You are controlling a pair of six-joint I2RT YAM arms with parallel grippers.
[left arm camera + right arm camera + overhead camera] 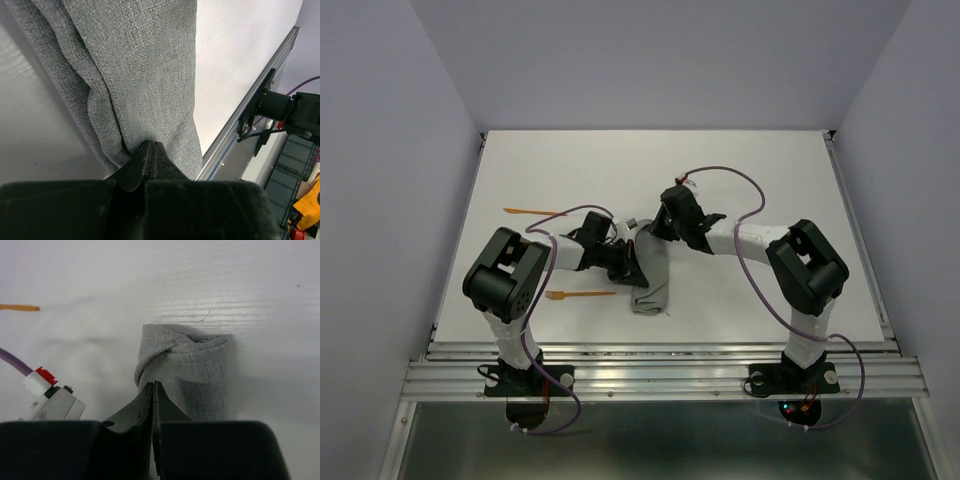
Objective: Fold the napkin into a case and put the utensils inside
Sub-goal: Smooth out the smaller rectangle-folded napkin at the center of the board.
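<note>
While both arms reach in toward the middle of the white bench, the grey napkin lies between them, folded into a narrow oblong strip that runs from the centre of the bench back toward the near edge. From above, its near end looks bunched and a little rounded. The left claw is down low on the strip's left side. Its two black fingers are pressed tight together, with a crease of the cloth running straight into the tips, so it seems to have a pinch of the fabric. Soft ridges in the weave fan away from that spot. The right claw sits at the strip's far end, closed to a hairline slit. Its tips are above the cloth near its left edge, where the layers twist over one another. From where I stand I cannot tell whether any fabric is actually caught between those fingers. The orange fork lies flat on the bare bench just left of the napkin, not touching it. It sits crosswise, with its tines pointing toward the left side. A second orange piece lies farther back and to the left, well apart from the cloth and also flat. It is too thin at this range to make out its shape. Neither piece is touched by either arm.
</note>
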